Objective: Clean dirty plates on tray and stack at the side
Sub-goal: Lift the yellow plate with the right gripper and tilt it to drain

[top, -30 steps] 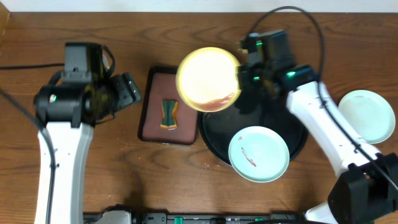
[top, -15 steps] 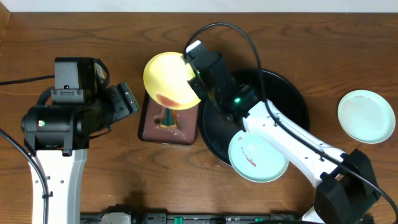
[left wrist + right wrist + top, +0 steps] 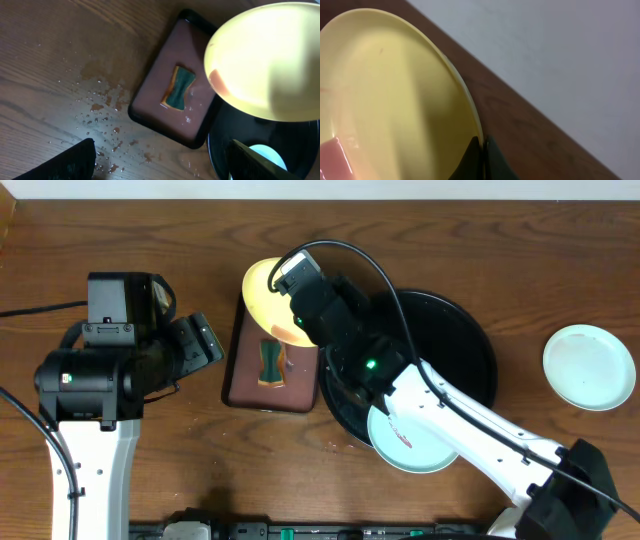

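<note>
Yellow plate (image 3: 262, 292) hangs tilted in the air over the small brown tray (image 3: 245, 375). Its rim is pinched by the right end effector (image 3: 482, 152), which is clenched on that edge. An edge grip leaves the plate's face free, and that face carries a red-brown smear (image 3: 218, 80) near its lower rim. Held above the sponge (image 3: 180, 89) lying in the brown tray, the plate seems positioned for wiping.

Left end effector (image 3: 203, 340) hovers just beside the brown tray with its fingers spread wide and nothing between them. I judge it is the one meant to take up the sponge.

At the near edge of the black tray (image 3: 465, 340), 1 mint plate (image 3: 420, 435) lies flat with a thin red streak, so it is not yet cleaned. The 2nd mint plate (image 3: 590, 367) sits alone on the table (image 3: 120, 220), well to the right of the black tray, and reads as the start of the stack. Water drops (image 3: 95, 117) spot the table near the brown tray.
</note>
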